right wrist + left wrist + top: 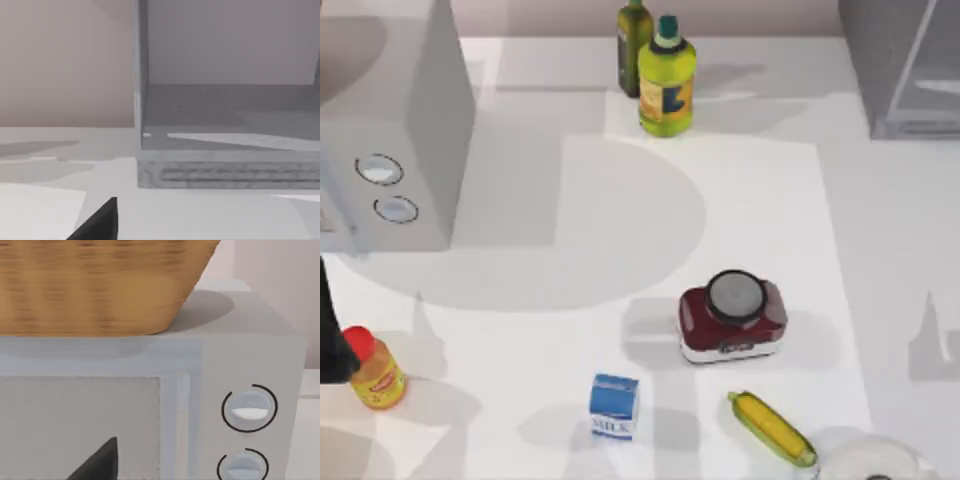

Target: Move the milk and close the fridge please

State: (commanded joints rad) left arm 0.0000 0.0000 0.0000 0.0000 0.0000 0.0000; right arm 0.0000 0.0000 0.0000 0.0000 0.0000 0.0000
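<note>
The milk [614, 405] is a small carton with a blue top and a white lower half. It stands upright near the table's front edge, a little left of the middle, with no gripper near it. The grey fridge [905, 65] stands at the far right corner. The right wrist view looks into the fridge [225, 125] from the front, and its pale inside shows. A dark part of my right gripper [100, 224] is low in that view, well short of the fridge. My left arm [330, 340] sits at the left edge, and my left gripper [100, 464] faces the microwave.
A grey microwave [390, 130] with two dials stands far left, a wicker basket [95, 285] on top. A red jar [732, 315] sits right of the milk. Around it are a corn cob [772, 428], a plate [875, 460], a yellow red-capped bottle [375, 372] and two oil bottles [655, 65].
</note>
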